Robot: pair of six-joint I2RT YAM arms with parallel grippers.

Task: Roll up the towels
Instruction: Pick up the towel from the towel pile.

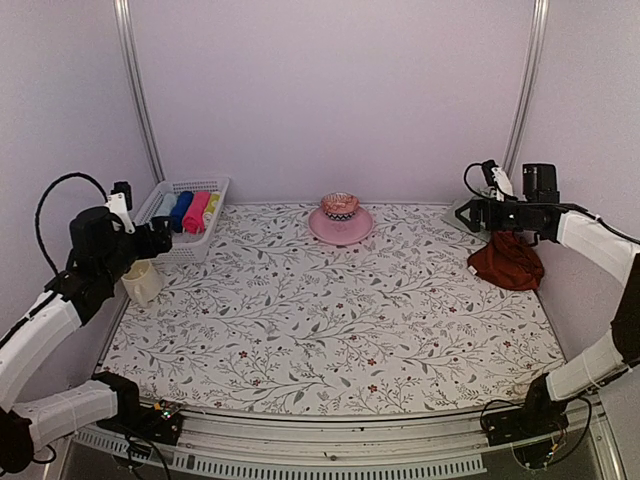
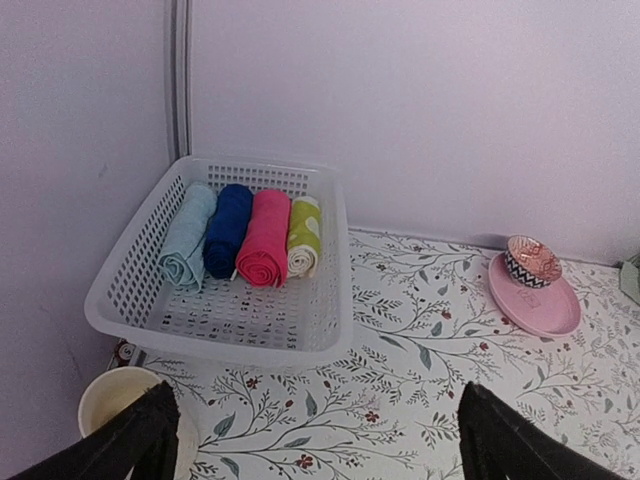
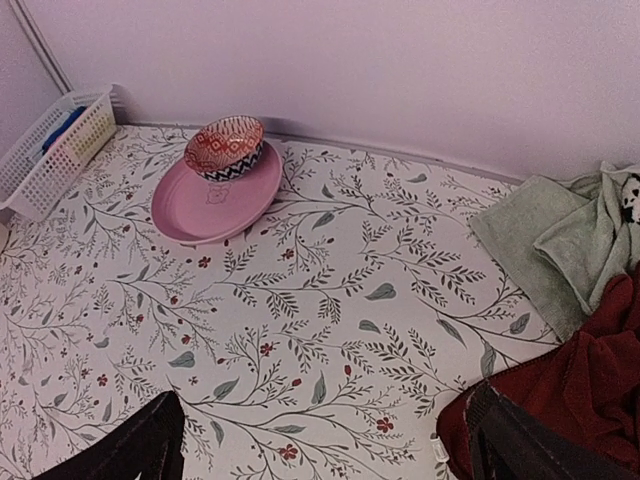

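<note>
Red-brown towel [image 1: 507, 262] crumpled at the table's [image 1: 330, 320] right edge, toward the far corner; sage green towel [image 3: 560, 245] lying loose just beyond it, touching; both unrolled. Right gripper [image 1: 478, 212] raised near them, jaws wide, holding nothing; left gripper [image 2: 315, 425] by the basket [image 2: 130, 290] at the far-left corner, likewise released, empty.

I see the plain dark red-brown cloth towel [image 1: 507, 262] lying unrolled in a crumpled heap at the right edge of the floral-printed table cover [image 1: 320, 320]. The pale sage green cloth towel [image 3: 555, 245] lies rumpled just behind, touching it, with a black-and-white motif [image 3: 630, 196] showing on one fold.
</note>
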